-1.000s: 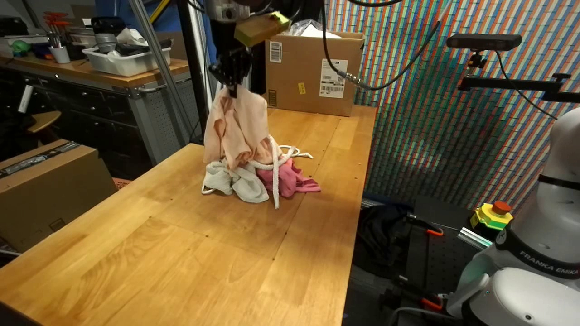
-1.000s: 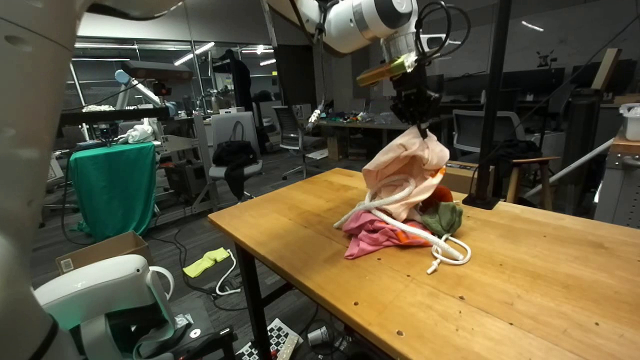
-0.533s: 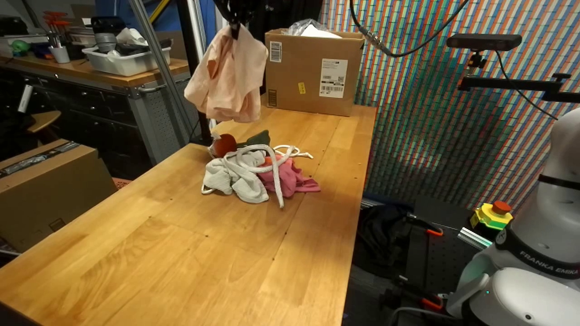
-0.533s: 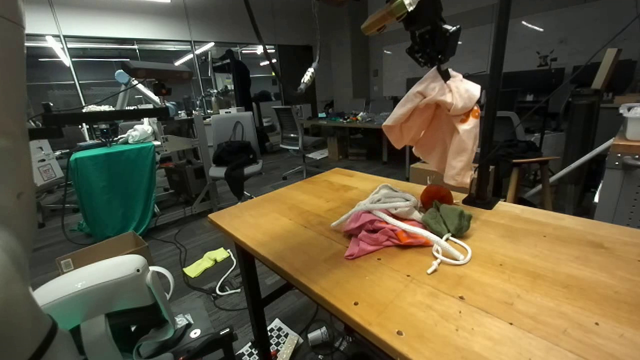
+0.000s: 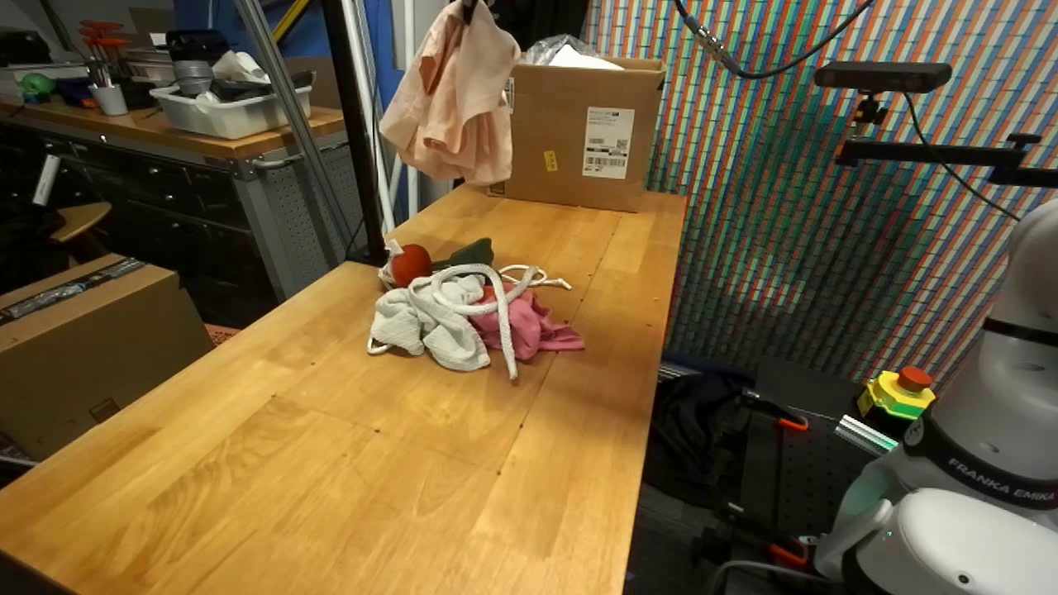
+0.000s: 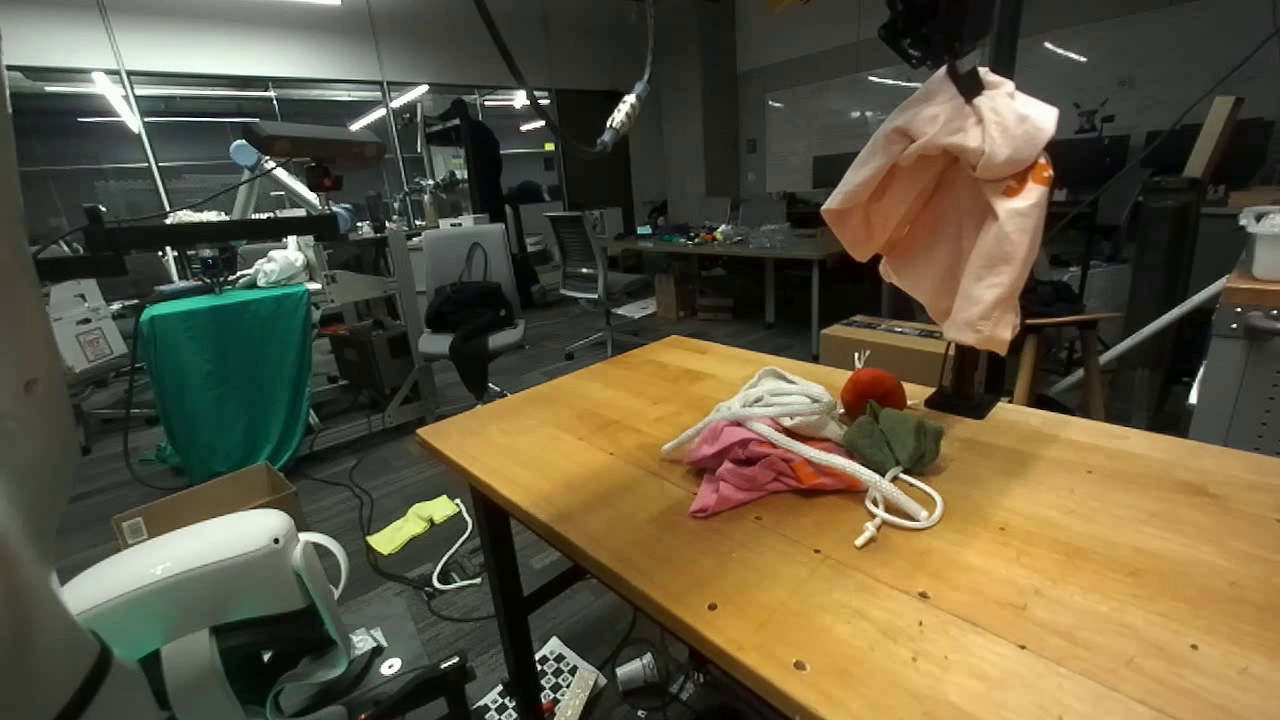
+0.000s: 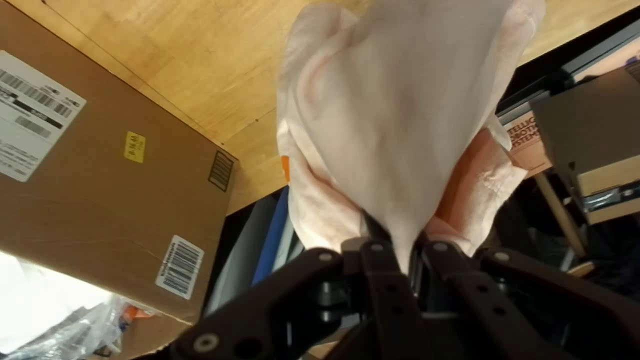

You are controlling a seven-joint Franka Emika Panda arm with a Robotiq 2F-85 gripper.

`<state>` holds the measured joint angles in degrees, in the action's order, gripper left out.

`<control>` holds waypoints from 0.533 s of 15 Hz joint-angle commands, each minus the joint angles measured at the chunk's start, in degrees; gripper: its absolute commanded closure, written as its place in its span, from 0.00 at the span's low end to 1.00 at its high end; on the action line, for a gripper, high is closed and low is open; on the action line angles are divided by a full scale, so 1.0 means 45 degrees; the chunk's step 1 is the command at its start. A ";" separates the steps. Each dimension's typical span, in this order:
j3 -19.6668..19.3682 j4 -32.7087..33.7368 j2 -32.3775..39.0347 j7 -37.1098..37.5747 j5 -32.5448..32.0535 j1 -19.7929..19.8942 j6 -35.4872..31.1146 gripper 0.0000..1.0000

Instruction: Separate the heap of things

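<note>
Two fingers (image 7: 381, 272) of the gripper (image 7: 397, 237) are clamped on a pale pink cloth (image 6: 950, 200), hung long axis near vertical, loose end down, clear of the table (image 5: 372, 463), where the heap (image 6: 770, 468) is crossed by white rope (image 5: 505, 330).

at two o'clock in an exterior view we see a peach cloth (image 6: 945, 210) marked in orange; the gripper (image 6: 966, 84) at its twelve is black. near three we find a round red item (image 6: 873, 393) and a dark green cloth (image 6: 893, 438), between four and five a rose-pink cloth (image 6: 750, 468) with orange patches, at four white rope (image 6: 850, 468). in an exterior view, at eight, we note a grey-white cloth (image 5: 453, 343); near twelve, a brown box (image 5: 570, 132) with white labels (image 5: 610, 145); between two and three, a backdrop (image 5: 769, 264) striped orange, blue and teal.
</note>
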<state>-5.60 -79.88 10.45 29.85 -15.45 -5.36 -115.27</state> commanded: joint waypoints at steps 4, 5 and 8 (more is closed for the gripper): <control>-0.1412 0.0335 0.0573 0.1881 -0.0232 0.1134 -0.0054 0.93; -0.1653 0.0307 0.0646 0.2196 -0.0285 0.1302 -0.0050 0.93; -0.2338 0.0305 0.0905 0.3118 -0.0375 0.1755 -0.0030 0.93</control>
<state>-14.00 -79.92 13.35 38.95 -15.47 1.39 -115.24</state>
